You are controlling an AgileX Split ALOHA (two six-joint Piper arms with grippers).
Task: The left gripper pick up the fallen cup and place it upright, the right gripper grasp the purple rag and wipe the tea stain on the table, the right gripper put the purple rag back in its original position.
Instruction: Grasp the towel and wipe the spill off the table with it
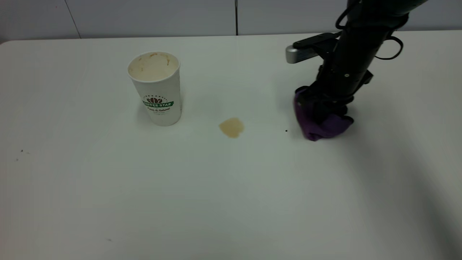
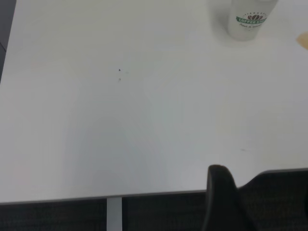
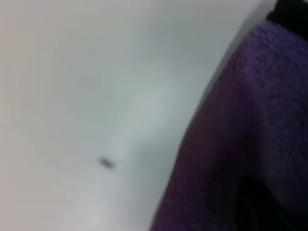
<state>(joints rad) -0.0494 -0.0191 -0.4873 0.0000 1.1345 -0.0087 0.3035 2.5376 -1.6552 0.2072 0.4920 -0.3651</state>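
The cup (image 1: 157, 90) stands upright on the table (image 1: 231, 202) at the left, its stained inside showing; it also shows in the left wrist view (image 2: 248, 19). The tea stain (image 1: 231, 127) lies right of it, bare. My right gripper (image 1: 325, 112) is down at the table's right, shut on the bunched purple rag (image 1: 321, 127), which rests on the table well right of the stain. The rag fills the right side of the right wrist view (image 3: 250, 130). My left gripper (image 2: 230, 202) is out of the exterior view, drawn back past the table's edge, far from the cup.
A tiny black speck (image 1: 286, 130) lies between stain and rag, and shows in the right wrist view (image 3: 106, 163). More specks sit at the far left (image 1: 21, 151). A grey wall runs behind the table's back edge (image 1: 231, 34).
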